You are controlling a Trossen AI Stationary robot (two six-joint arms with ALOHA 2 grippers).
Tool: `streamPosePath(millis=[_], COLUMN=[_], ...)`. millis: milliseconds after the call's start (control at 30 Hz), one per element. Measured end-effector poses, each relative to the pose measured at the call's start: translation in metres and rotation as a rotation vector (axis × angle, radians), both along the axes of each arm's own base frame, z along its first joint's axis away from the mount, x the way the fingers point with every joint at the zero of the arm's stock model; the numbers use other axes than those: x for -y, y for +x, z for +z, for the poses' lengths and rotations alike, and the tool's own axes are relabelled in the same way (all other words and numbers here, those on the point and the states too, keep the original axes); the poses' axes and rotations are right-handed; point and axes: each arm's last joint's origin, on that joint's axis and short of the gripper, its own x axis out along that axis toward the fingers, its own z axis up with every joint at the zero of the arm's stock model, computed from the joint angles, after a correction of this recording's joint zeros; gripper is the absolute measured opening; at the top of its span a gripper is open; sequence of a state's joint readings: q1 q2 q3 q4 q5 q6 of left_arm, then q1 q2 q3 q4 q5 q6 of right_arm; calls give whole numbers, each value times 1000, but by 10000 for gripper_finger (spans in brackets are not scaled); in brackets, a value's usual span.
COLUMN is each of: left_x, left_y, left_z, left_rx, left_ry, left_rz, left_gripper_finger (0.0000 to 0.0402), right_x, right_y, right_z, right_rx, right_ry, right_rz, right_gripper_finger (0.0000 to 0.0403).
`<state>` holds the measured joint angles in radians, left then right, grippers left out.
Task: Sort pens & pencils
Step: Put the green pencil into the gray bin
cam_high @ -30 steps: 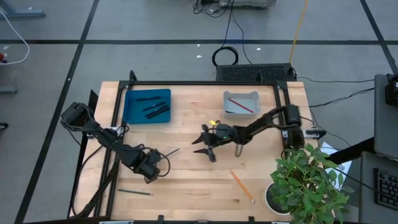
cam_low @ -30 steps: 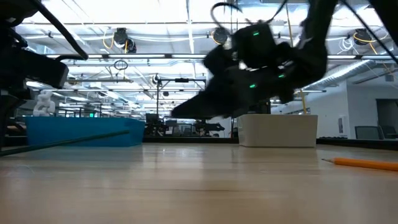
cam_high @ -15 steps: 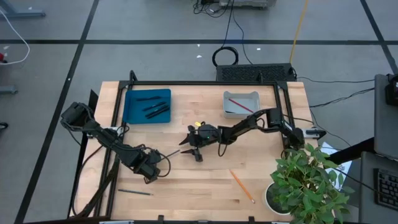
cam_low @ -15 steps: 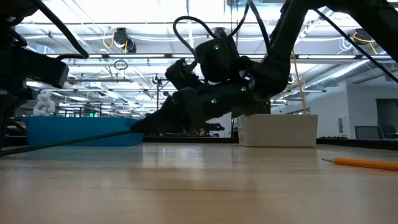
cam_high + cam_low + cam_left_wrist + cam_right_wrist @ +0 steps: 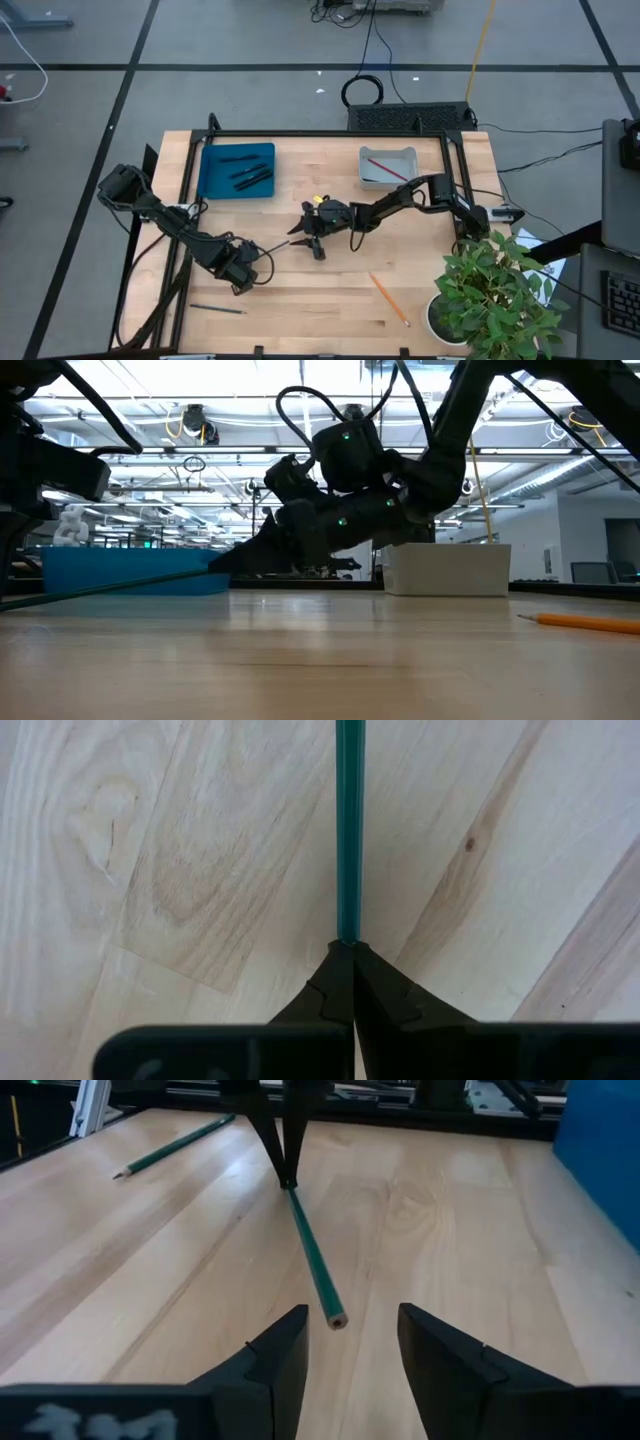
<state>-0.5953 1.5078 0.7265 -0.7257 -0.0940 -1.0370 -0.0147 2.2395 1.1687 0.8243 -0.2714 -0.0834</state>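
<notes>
A green pencil [image 5: 310,1250] is held at one end by my left gripper [image 5: 345,948], which is shut on it near the table's front left [image 5: 255,255]. The pencil's free end [image 5: 335,1319] points toward my right gripper [image 5: 352,1312]. That gripper is open at the table's middle [image 5: 296,241], with one finger on either side of the free end, apart from it. In the low view the pencil [image 5: 120,584] shows as a thin slanting line. Black pens lie in the blue tray [image 5: 238,170]. A red pencil lies in the white bin [image 5: 388,166]. My left gripper pinches the green pencil's end [image 5: 346,932] between its two fingertips. The fingers [image 5: 285,1140] come from above, pointing down. The pencil sticks out sideways from them toward my right gripper. In the low view it seems to be clear of the table.
A second green pencil [image 5: 218,309] lies near the front left edge, and an orange pencil [image 5: 390,298] lies at the front right. A potted plant [image 5: 495,300] stands at the front right corner. Bare wood lies between the tray and the bin.
My right gripper has moved toward the table's left and a little down, up to the free end of the green pencil. It has kept still there for the last half second. My left gripper and the pencil have stayed in place.
</notes>
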Motion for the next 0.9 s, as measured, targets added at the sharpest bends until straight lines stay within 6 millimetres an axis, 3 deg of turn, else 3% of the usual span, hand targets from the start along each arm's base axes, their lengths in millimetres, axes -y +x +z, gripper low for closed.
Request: streamPosePath(millis=[767, 900], left_x=[0, 1], left_y=[0, 2], left_z=[0, 0], left_rx=[0, 12], left_ry=[-5, -12], left_rz=[-4, -4], left_gripper_finger=[0, 0], right_x=[-1, -8], right_y=[0, -1], right_z=[1, 0], right_rx=[7, -3], right_ry=[17, 31], right_rz=[-2, 60], right_gripper_finger=[148, 148])
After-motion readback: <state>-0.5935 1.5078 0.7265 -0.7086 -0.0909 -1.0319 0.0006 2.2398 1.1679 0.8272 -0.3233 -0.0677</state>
